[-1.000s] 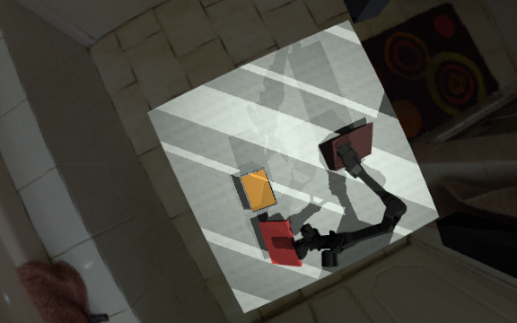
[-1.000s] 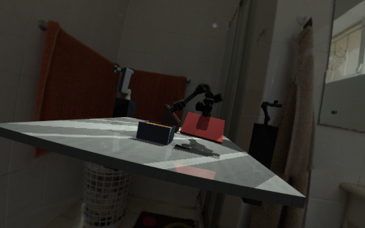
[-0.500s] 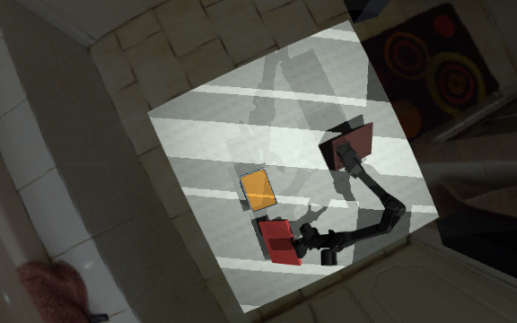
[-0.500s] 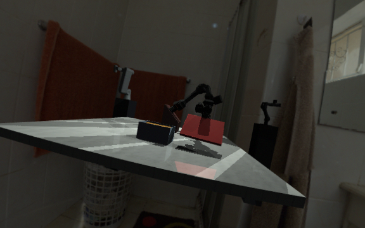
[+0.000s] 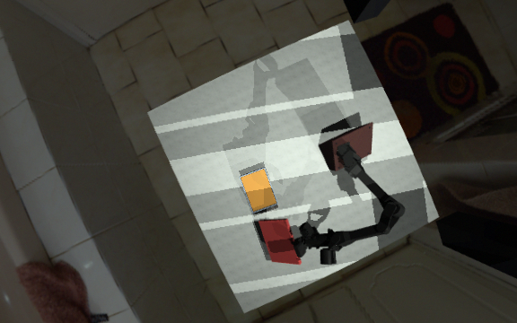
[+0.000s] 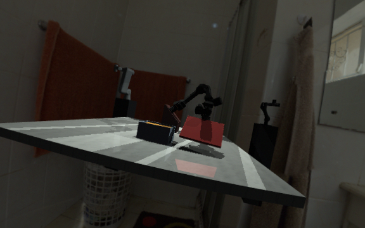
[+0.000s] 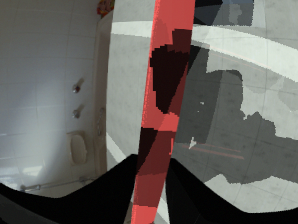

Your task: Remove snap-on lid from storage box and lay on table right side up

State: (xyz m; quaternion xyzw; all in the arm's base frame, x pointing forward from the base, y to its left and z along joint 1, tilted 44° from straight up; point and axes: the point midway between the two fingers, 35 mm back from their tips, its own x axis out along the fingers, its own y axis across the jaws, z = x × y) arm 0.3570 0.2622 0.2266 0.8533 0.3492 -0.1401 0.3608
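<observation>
The storage box stands upright on the table, dark blue outside, open at the top with orange showing inside. Part of it shows at the top right of the wrist view. The red lid is off the box and beside it, steeply tilted. It hangs above the table, with its shadow below it in the exterior view. My gripper is shut on the lid's edge. In the exterior view the fingers are mostly hidden behind the lid.
The pale striped table carries strong shadows. The arm's base is fixed to a brownish-red slanted plate at the table's right side in the top view. The table's edge is close to the lid's side.
</observation>
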